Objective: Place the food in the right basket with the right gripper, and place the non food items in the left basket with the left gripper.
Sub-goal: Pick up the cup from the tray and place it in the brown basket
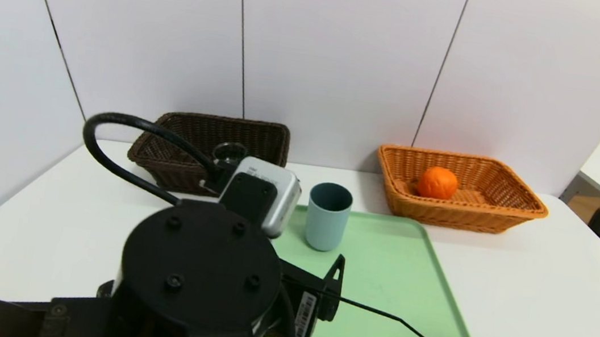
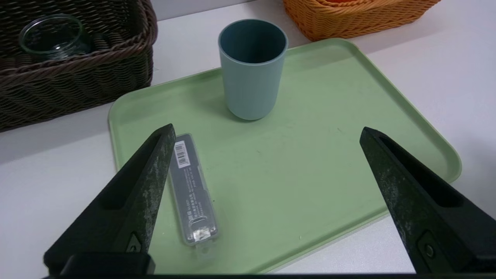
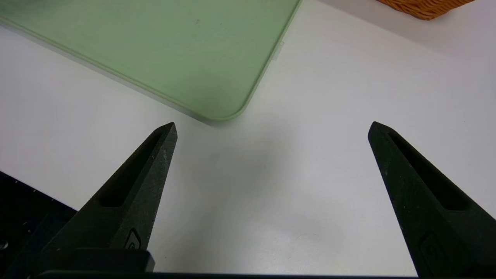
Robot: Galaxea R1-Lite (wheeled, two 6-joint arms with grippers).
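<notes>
In the left wrist view the left gripper (image 2: 265, 133) hangs over the green tray (image 2: 310, 182), jaws spread wide and empty. Nearest, at lower left of that frame by one fingertip, lies the slim grey case (image 2: 192, 190), its long axis running near to far. Farther, upper centre, stands the blue-grey tumbler (image 2: 252, 69). The right gripper (image 3: 271, 128), also wide, idles over bare bench (image 3: 310, 155); the orange (image 1: 437, 182) sits in the orange-tan basket (image 1: 524, 204)

Hidden: my left arm (image 1: 194, 281) covers the slim dark grey case (image 2: 192, 190) on the green plastic tray (image 1: 404, 296) | Cut off: orange-tan wicker basket (image 2: 348, 15) beyond that tray
</notes>
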